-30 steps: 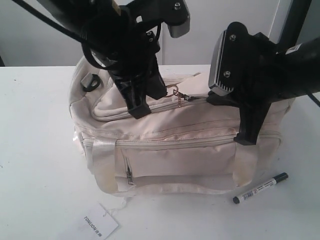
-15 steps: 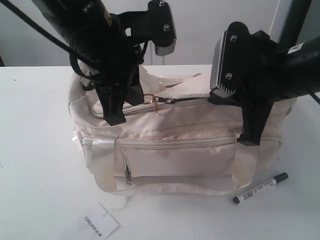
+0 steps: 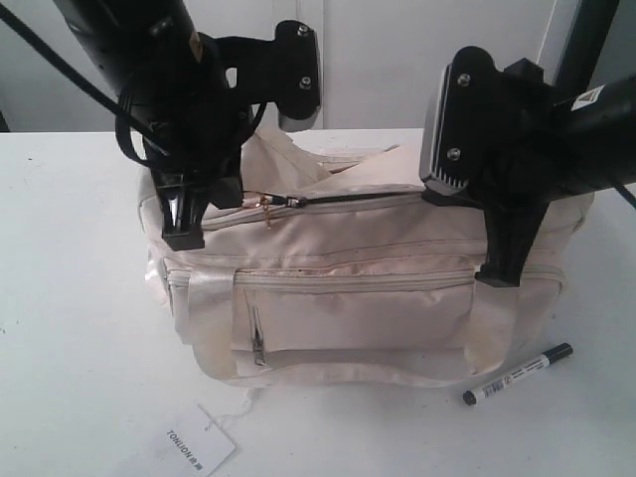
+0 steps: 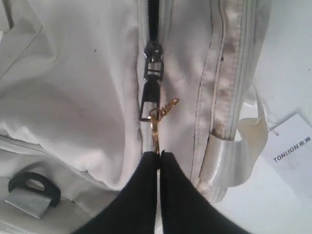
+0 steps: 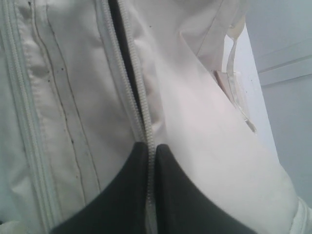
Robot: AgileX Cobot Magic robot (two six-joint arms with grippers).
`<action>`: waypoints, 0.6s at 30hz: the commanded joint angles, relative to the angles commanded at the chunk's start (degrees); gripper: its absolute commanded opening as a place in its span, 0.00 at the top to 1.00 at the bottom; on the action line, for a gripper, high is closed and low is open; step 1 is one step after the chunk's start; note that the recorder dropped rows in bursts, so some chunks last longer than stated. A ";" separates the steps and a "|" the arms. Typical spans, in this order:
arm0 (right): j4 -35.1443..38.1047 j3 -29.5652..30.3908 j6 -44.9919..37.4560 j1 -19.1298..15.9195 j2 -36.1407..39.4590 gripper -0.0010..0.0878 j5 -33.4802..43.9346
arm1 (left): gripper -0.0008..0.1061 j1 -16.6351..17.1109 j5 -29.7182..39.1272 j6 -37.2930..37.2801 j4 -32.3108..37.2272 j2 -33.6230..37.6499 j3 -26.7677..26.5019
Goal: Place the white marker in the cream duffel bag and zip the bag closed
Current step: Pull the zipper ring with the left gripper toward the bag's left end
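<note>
Travel of the gold ring pull [image 3: 266, 204] is the change in the exterior view. It has been drawn across the top of the cream duffel bag [image 3: 348, 308] toward the left end over the last second, and a dark slit of opened zipper [image 3: 358, 197] now trails to its right. The pull is drawn by the left gripper [image 3: 209, 211], while the bag's right end is pinned by the right gripper [image 3: 499, 266]. The white marker [image 3: 517, 375] is left lying on the table [image 3: 79, 328], just beside the bag's front right corner and touched by nothing.

In the left wrist view, the fingertips [image 4: 141, 175] are seen pinched together on the ring pull, with the black slider [image 4: 152, 63] just beyond them and dark lining showing past it. The TONLION paper tag [image 4: 292, 151] is seen off to one side.

In the right wrist view, the fingers [image 5: 131, 185] are clenched on the zipper edge, where the gap runs away from them.

The bag is judged to be nearly open enough, so fetching the marker would come next.
</note>
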 joint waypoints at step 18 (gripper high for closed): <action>-0.20 0.00 0.00 0.00 0.00 0.99 0.00 | 0.99 4.75 5.47 -1.19 4.33 0.00 0.00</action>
